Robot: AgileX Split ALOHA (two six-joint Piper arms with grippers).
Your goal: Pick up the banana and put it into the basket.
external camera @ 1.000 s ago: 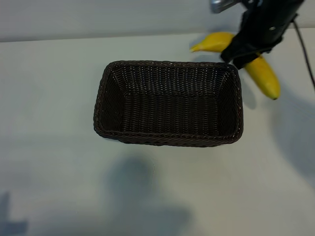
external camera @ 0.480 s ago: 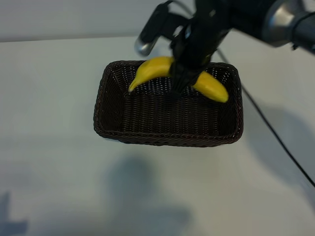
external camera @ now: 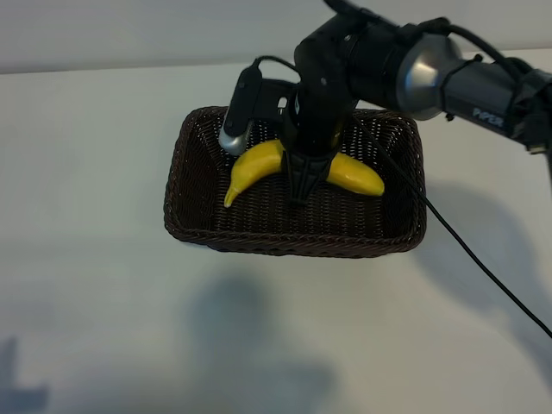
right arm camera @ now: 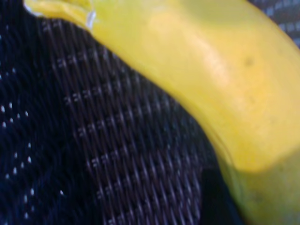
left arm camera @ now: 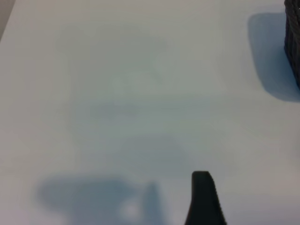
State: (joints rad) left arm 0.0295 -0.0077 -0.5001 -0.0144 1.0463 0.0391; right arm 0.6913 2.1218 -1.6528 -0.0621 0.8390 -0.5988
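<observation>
The dark brown wicker basket [external camera: 183, 185] sits mid-table. Inside it, low over the floor, the yellow banana [external camera: 254, 166] lies across the basket with its stem end toward the left wall. My right gripper [external camera: 301, 178] reaches down from the far side and is shut on the banana's middle, one black finger crossing in front of it. In the right wrist view the banana [right arm camera: 206, 79] fills one side above the basket weave [right arm camera: 117, 154]. Only one finger [left arm camera: 202, 199] of my left gripper shows, over bare table.
The white table [external camera: 86, 302] surrounds the basket on all sides. A black cable [external camera: 483, 267] runs from the right arm across the table at the right. A corner of the basket [left arm camera: 293, 42] shows at the edge of the left wrist view.
The right arm has carried the banana from the table behind the basket's right corner over the rim and lowered it toward the basket floor. The left view's arm has not moved.
</observation>
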